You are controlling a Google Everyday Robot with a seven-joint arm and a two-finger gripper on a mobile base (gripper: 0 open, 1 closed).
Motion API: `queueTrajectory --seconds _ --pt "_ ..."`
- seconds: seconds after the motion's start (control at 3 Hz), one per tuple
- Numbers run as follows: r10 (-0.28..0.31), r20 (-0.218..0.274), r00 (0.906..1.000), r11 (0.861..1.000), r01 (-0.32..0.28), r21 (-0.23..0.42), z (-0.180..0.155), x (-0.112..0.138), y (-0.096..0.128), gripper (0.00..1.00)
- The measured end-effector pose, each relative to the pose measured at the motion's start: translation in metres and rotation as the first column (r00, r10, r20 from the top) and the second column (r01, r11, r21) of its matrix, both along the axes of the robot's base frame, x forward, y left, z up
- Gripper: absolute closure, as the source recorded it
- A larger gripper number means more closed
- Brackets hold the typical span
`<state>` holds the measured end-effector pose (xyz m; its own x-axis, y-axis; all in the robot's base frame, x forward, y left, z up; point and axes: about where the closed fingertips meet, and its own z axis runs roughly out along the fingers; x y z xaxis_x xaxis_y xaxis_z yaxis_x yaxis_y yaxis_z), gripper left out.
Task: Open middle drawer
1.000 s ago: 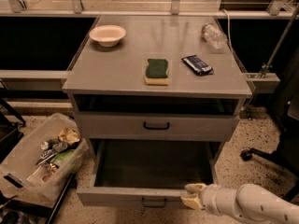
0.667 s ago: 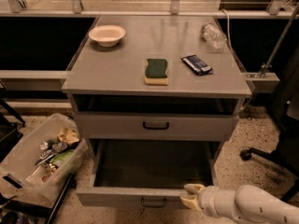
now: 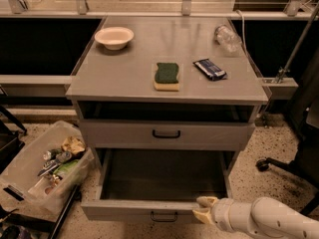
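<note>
The middle drawer [image 3: 124,209] is a wide shallow grey metal drawer. It is pulled far out of the cabinet, its inside is bare, and its black bar handle [image 3: 164,216] sits at the centre of its front. My gripper [image 3: 204,209] is on a white arm coming in from the lower right. It is at the top edge of the drawer's front, right of the handle. Its two tan fingers [image 3: 207,201] stand apart, one above the other, and hold nothing. The uppermost drawer [image 3: 166,133] is closed. The lowest drawer is hidden under the open one.
On the cabinet top [image 3: 124,73] are a white bowl [image 3: 114,37], a green sponge [image 3: 166,75], a dark snack packet [image 3: 210,68] and a plastic bottle [image 3: 228,37]. A clear bin of rubbish [image 3: 47,166] stands on the floor at left. An office chair base [image 3: 279,166] is at right.
The gripper has edged slightly left along the drawer front. The drawer stays pulled out as before.
</note>
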<state>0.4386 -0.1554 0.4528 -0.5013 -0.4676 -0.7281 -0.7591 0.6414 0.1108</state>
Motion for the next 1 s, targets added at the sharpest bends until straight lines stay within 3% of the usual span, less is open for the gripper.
queueTrajectory --seconds 1.0 --pt "0.000 0.000 1.0000 1.000 0.000 0.000 0.0000 0.0000 0.0001 0.12"
